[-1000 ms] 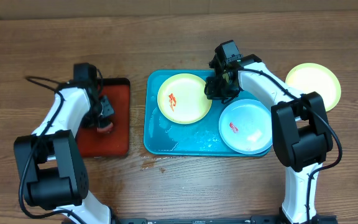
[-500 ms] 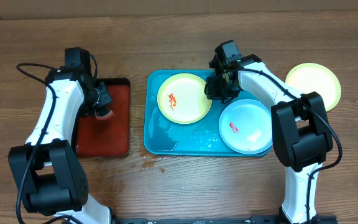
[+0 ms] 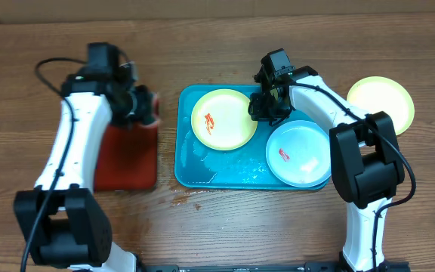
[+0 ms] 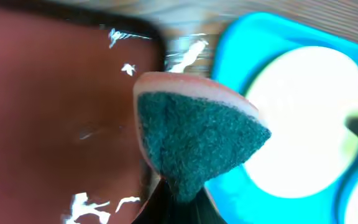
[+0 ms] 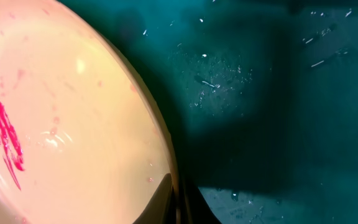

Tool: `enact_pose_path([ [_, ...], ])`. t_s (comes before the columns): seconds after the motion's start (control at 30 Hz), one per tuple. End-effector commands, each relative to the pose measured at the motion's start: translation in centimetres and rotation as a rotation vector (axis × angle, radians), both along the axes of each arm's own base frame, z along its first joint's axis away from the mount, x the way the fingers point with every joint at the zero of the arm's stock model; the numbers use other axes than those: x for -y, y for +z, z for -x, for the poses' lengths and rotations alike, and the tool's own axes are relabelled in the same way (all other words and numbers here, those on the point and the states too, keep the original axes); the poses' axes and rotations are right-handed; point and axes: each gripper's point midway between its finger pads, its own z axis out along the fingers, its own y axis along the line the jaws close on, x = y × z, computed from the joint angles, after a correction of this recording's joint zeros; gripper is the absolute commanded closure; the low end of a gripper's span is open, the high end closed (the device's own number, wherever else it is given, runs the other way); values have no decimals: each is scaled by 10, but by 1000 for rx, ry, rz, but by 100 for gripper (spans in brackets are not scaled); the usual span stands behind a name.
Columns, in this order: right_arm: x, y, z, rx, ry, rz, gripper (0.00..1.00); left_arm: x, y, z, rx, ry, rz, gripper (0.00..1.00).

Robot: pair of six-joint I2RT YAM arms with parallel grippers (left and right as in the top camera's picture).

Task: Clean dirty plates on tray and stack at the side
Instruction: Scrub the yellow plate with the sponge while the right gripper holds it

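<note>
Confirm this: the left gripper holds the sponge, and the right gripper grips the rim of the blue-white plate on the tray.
Not quite. The right gripper grips the rim of the smeared yellow-green plate, as the right wrist view shows. The blue-white plate lies beside it on the tray, not gripped. The left gripper does hold the sponge.

Red-smeared plate (image 5: 61,124), rim pinched by gripper (image 5: 178,190), wet tray (image 5: 278,93)
</note>
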Motion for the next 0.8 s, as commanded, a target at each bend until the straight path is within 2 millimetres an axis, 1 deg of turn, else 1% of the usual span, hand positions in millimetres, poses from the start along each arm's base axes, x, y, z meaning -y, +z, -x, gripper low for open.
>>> enact_pose_path([
  [0.0, -8, -2, 7, -41, -19, -38, 96, 49, 4, -2, 36, -96, 63, 96],
  [0.07, -8, -2, 10, -68, -65, -38, 96, 68, 2, -7, 49, -99, 66, 96],
  [0.23, -12, -4, 20, -128, -131, -32, 96, 101, -9, -18, 83, -106, 41, 96],
  [0.33, -18, -4, 25, -133, -117, -24, 96, 123, -26, -23, 79, -123, 50, 96],
  [0.4, -18, -6, 25, -128, -131, -3, 96, 133, -37, -24, 62, -122, 56, 96],
  [0.5, -13, -9, 21, -97, -164, 58, 96, 146, -55, -25, 44, -135, 57, 96],
  [0.57, -14, -9, 19, -80, -161, 70, 96, 153, -67, -27, 38, -144, 58, 96],
  [0.6, -15, -9, 19, -77, -159, 68, 96, 158, -78, -29, 28, -140, 61, 96],
  [0.7, -14, -9, 18, -70, -162, 74, 96, 163, -96, -29, 0, -130, 60, 96],
  [0.77, -12, -9, 16, -63, -166, 86, 96, 161, -106, -27, -22, -126, 45, 96],
])
